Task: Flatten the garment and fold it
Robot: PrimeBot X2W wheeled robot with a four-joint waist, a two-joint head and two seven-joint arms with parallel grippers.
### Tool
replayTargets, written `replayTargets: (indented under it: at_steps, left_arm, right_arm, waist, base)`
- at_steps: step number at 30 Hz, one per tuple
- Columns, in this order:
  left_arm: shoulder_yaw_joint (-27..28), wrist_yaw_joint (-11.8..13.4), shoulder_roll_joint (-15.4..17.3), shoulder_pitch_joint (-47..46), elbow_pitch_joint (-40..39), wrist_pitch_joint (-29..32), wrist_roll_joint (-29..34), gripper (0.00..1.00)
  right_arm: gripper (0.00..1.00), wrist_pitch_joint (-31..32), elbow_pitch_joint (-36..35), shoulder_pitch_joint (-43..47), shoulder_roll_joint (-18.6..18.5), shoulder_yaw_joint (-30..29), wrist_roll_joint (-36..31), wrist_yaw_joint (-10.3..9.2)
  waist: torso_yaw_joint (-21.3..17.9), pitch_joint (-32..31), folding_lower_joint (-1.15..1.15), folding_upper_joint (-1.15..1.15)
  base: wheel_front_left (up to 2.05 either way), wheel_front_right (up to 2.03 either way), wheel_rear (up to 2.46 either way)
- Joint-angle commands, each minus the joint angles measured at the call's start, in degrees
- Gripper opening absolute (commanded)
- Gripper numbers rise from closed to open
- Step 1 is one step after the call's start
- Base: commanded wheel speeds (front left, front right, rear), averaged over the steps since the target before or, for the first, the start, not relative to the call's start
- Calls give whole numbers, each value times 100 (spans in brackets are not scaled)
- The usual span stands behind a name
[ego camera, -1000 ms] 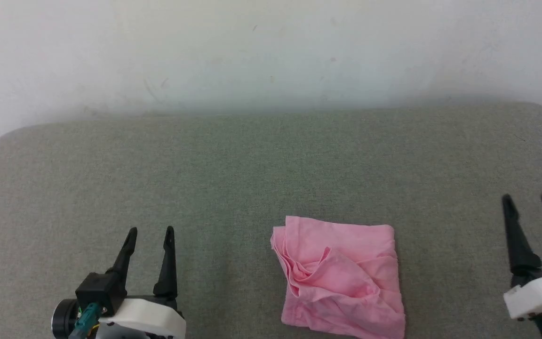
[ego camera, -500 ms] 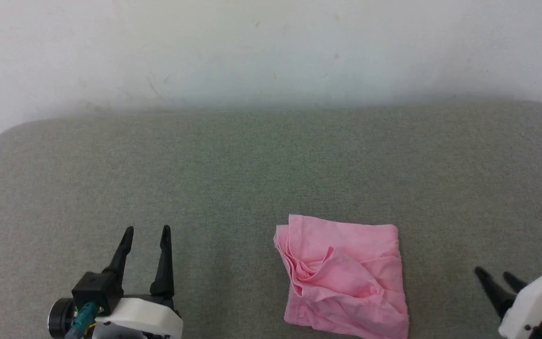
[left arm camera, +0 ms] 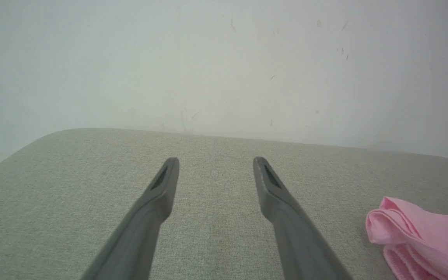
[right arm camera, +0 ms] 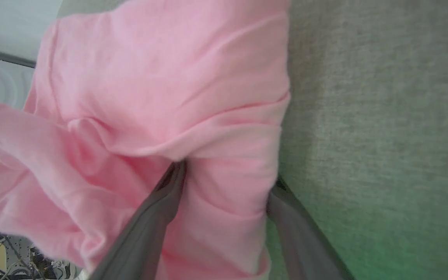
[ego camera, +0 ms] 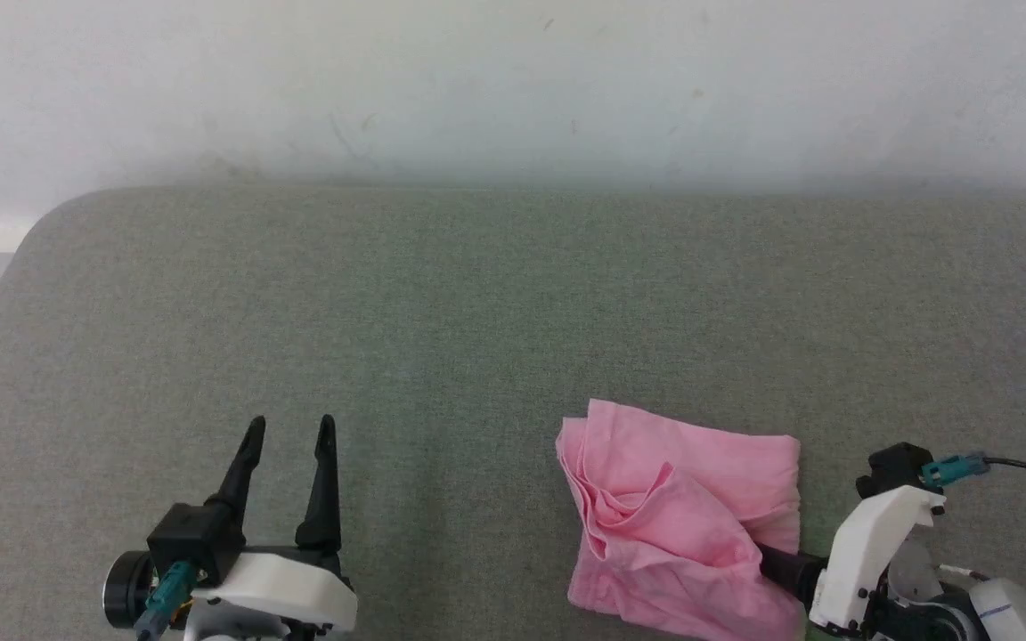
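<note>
Garment [ego camera: 682,507]: we see it bunched on the grey cushion [ego camera: 388,312].
Left gripper [ego camera: 290,420]: spread wide, empty.
Right gripper [right arm camera: 228,173]: we see jaws spread, straddling a fold.

The garment [ego camera: 682,525] was thin soft cloth, matt pink and creased, with folds bunched between the right gripper [right arm camera: 227,173] fingers. The surface [ego camera: 477,312] under the left gripper [ego camera: 290,420] fingers was grey-green woven fabric, matt, with a fine rough weave. The fingers [left arm camera: 150,217] looked like dark matt plastic, smooth. The shell [ego camera: 286,588] behind them was smooth white plastic. The wall [left arm camera: 224,58] beyond the fingertips was white, matt and scuffed.
</note>
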Motion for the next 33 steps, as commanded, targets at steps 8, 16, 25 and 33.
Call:
replayTargets:
  at_steps: [8, 16, 25, 33]
  left_arm:
    - [26, -40, -42, -30, 21, -27, 56, 100]
    - [65, -42, -55, 42, -35, -27, 85, 100]
    - [14, -4, -74, -24, -246, -27, 80, 100]
    - [-191, -48, -48, -505, -507, -27, 296, 100]
  right_arm:
    - [0, -264, 150, -366, -295, 804, -229, -14]
    - [0, -954, -1072, -865, -1459, 2096, -2073, -14]
    - [0, -616, -2309, -1210, -2336, 2548, -3052, -14]
    - [0, -844, -1895, -1132, -2820, 1900, -2747, -14]
  waist:
    - [58, -55, 0, 0]
    - [-346, -169, 0, 0]
    - [-1233, 46, 0, 0]
    - [-1958, 939, 0, 0]
  base:
    - [0, 0, 0]
    - [0, 0, 0]
    - [0, 0, 0]
    - [0, 0, 0]
